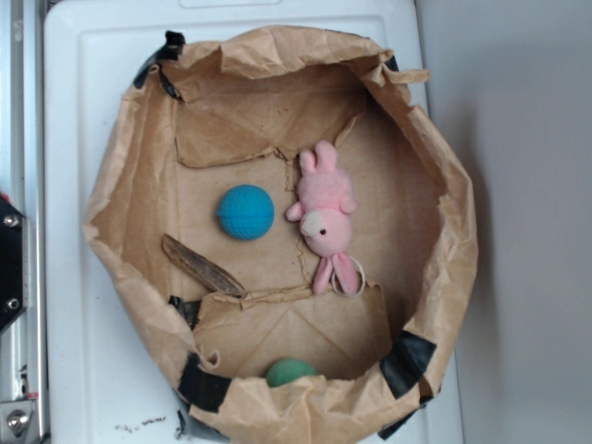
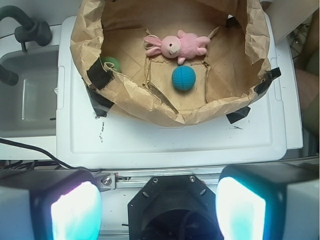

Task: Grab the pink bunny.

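The pink bunny [image 1: 326, 215] lies flat on the floor of a brown paper bin [image 1: 120, 185], ears toward the near wall, a small ring by them. In the wrist view the pink bunny [image 2: 176, 45] lies at the far side of the paper bin [image 2: 165, 111]. My gripper [image 2: 159, 210] is open, its two glowing fingers [image 2: 75, 212] wide apart at the bottom of the wrist view, well back from the bin and above the robot base. Nothing sits between them. The gripper does not show in the exterior view.
A blue ball [image 1: 245, 212] rests just left of the bunny. A green ball [image 1: 289, 372] is tucked by the bin's wall. A brown leaf-like strip [image 1: 199, 265] lies on the bin floor. The bin stands on a white board [image 2: 170, 140]; a sink [image 2: 27, 95] is beside it.
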`<state>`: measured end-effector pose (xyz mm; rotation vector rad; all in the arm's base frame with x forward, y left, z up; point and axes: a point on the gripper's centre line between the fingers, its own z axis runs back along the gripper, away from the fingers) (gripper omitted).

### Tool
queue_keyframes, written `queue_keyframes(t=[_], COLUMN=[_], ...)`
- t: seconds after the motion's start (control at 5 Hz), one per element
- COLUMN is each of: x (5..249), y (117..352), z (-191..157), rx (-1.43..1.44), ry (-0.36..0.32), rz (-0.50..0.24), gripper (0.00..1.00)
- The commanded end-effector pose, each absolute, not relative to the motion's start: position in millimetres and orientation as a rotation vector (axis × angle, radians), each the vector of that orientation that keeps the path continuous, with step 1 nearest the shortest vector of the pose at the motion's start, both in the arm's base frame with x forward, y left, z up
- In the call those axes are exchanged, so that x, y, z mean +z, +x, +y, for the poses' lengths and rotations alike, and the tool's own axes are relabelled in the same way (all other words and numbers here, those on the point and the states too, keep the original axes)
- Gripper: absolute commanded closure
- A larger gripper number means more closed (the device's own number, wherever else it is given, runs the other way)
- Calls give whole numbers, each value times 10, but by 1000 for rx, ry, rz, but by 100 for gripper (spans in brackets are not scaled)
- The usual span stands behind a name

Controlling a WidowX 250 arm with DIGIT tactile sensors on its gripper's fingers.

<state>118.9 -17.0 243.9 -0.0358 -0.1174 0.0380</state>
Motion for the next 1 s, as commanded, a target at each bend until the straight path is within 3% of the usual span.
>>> queue_keyframes(t=[0.0, 0.2, 0.4, 0.8], x=[2439, 2321, 2346, 2346], y=[1189, 1566, 1425, 1425], z=[-170, -340, -325, -325], rx=[38, 71, 43, 43], ry=[-36, -40, -90, -90], rz=[-117, -148, -144, -144], gripper=[0, 0, 0, 0])
